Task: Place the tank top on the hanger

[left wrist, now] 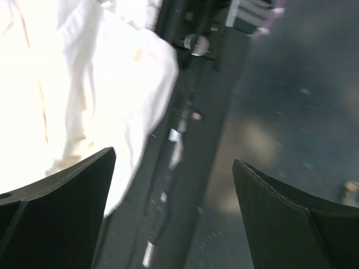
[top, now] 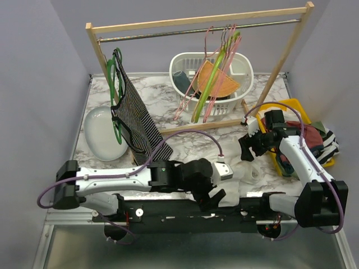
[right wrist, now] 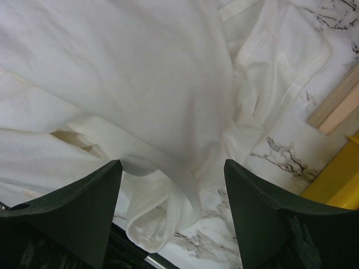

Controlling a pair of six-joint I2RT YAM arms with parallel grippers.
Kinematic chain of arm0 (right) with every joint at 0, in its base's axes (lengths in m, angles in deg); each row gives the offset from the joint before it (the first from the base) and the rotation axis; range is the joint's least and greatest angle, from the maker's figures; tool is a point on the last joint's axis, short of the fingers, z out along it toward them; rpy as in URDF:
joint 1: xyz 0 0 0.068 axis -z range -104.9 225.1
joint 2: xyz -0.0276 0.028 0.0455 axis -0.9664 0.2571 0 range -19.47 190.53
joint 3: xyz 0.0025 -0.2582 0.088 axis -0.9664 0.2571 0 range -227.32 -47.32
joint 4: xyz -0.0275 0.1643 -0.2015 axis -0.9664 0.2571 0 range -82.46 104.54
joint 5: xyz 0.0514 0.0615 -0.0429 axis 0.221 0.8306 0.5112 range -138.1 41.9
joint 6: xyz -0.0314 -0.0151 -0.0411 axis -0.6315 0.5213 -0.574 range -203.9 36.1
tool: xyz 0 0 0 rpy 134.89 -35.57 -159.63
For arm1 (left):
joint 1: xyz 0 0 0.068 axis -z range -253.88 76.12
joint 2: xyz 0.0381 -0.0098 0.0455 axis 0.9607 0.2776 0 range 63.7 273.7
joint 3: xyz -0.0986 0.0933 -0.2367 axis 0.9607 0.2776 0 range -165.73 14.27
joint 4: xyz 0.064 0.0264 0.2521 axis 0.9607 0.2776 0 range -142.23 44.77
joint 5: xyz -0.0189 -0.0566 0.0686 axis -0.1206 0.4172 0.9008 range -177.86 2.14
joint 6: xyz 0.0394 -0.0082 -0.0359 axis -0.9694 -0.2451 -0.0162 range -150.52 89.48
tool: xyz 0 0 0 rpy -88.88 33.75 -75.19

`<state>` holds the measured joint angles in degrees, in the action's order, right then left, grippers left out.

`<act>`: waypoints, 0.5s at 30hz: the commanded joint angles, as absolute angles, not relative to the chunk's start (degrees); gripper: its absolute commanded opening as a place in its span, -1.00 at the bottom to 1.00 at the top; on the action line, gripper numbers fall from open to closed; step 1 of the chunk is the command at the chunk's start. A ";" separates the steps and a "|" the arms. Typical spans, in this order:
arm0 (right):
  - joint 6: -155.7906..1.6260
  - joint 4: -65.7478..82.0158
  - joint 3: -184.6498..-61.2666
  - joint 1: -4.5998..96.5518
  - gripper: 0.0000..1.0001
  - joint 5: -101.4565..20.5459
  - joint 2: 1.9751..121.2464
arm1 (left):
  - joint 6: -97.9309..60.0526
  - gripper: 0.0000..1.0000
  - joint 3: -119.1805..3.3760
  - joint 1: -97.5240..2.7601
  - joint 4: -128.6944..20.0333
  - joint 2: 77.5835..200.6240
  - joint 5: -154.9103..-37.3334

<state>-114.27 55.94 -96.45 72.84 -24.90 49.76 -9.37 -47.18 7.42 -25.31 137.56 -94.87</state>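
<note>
Right gripper (right wrist: 171, 165), fingers apart and empty, hovers over the tank top (right wrist: 140, 78). It is thin white fabric, crumpled in soft folds with hemmed edges, lying on the marble table (right wrist: 280, 154) near its near edge. Left gripper (left wrist: 174, 157), fingers also apart, is beside it.

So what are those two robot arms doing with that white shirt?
They are meant to put the white tank top on a pink hanger. Right now the top lies crumpled on the marble table, close to the arms. The right tool is open just above it. The left tool is open too, beside the cloth near the table's front edge. Neither holds anything. The hanger hangs untouched on the rail at the back.
</note>
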 commanded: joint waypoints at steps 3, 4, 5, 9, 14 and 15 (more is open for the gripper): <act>-115.36 53.51 -94.96 72.91 0.49 -26.92 52.77 | -19.17 0.96 -57.18 9.61 -27.27 153.24 -76.29; -115.36 53.51 -94.87 72.99 0.44 -26.74 53.04 | -20.05 0.95 -59.71 9.61 -27.18 155.00 -74.87; -115.36 53.51 -94.79 72.99 0.40 -26.30 53.21 | -20.58 0.95 -60.69 9.61 -26.92 157.97 -72.68; -115.45 54.03 -94.52 72.91 0.04 -25.25 52.69 | -23.22 0.89 -65.00 9.53 -25.42 164.67 -66.60; -115.10 55.00 -95.22 72.99 -0.71 -24.81 50.67 | -24.46 0.70 -67.91 8.65 -24.28 172.22 -58.87; -115.01 55.26 -95.31 72.99 -0.79 -24.81 49.80 | -24.63 0.66 -67.82 8.65 -24.45 172.76 -57.99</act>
<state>-115.05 54.76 -95.31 72.84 -25.49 52.54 -22.38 -66.42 9.12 -25.92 168.93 -68.11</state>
